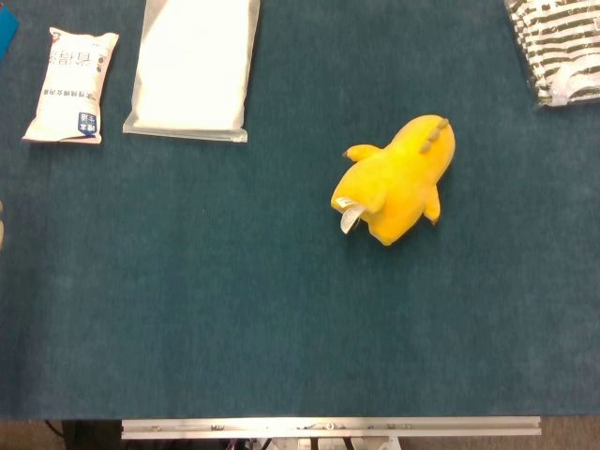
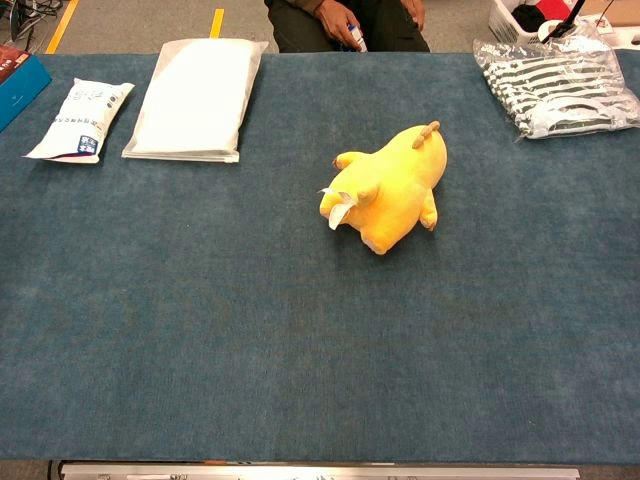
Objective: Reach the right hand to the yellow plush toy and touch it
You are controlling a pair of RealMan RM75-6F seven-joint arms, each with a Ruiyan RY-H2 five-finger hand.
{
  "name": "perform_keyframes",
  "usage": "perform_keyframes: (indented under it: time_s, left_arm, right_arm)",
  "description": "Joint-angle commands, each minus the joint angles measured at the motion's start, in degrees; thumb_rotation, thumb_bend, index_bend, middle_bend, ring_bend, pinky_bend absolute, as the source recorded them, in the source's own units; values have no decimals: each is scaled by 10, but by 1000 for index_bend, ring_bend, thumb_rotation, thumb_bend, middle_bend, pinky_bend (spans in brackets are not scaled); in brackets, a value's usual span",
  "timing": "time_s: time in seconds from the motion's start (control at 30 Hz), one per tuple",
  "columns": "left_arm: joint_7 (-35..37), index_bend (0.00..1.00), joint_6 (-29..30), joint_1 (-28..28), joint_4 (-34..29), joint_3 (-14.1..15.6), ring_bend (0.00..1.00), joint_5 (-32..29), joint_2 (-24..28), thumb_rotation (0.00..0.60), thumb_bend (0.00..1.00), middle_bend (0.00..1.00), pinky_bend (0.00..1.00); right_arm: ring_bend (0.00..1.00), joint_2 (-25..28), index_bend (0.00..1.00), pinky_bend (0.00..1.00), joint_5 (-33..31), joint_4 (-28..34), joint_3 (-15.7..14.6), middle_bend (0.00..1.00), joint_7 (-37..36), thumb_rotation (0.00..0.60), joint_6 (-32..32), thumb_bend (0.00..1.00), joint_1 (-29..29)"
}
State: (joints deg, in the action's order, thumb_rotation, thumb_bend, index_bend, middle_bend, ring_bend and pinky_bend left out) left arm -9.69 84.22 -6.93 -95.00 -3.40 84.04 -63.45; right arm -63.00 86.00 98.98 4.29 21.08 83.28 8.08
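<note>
- Yellow plush toy [image 1: 398, 178] [image 2: 388, 185]: lies face down right of centre on the blue-carpeted worktop [image 1: 234, 309] [image 2: 250, 330], white tag at its near-left end, nothing touching it
- Left and right hands: neither appears in either view; whether open or closed cannot be told
- Small white snack pouch [image 1: 71, 84] [image 2: 80, 120]: far left
- Flat white bag [image 1: 194, 66] [image 2: 195, 98]: just beside the pouch
- Bagged striped garments [image 1: 558, 47] [image 2: 560, 85]: far right corner
- Seated person [image 2: 345, 22]: beyond the far edge, chest view only
</note>
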Motion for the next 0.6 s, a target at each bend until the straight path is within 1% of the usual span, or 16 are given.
perform_keyframes:
  time_s: [0.03, 0.27, 0.47, 0.53, 0.6]
  left_arm:
    - [-2, 487, -2, 0, 0, 2, 357, 0, 0, 600, 384, 476, 416]
    - [-3, 487, 2, 3, -5, 0, 357, -5, 3, 600, 384, 475, 416]
    - [-4, 487, 3, 4, -4, 1, 357, -4, 3, 600, 384, 476, 416]
    - [-3, 487, 3, 4, -4, 1, 357, -3, 2, 600, 384, 476, 416]
    - [-2, 487, 3, 3, -2, 1, 357, -2, 2, 600, 384, 476, 416]
  right_arm:
    - [311, 1, 342, 260, -3, 3, 0, 423, -7, 600, -5, 277, 1]
    - [311, 4, 342, 260, -2, 3, 3, 423, -11, 600, -10, 277, 6]
    - [311, 12, 342, 259, -5, 11, 8, 422, -11, 600, -27, 277, 19]
    - [303, 17, 333, 259, -8, 18, 8, 403, -15, 600, -47, 277, 30]
    - [280, 28, 291, 259, -22, 30, 9, 373, -22, 600, -81, 277, 45]
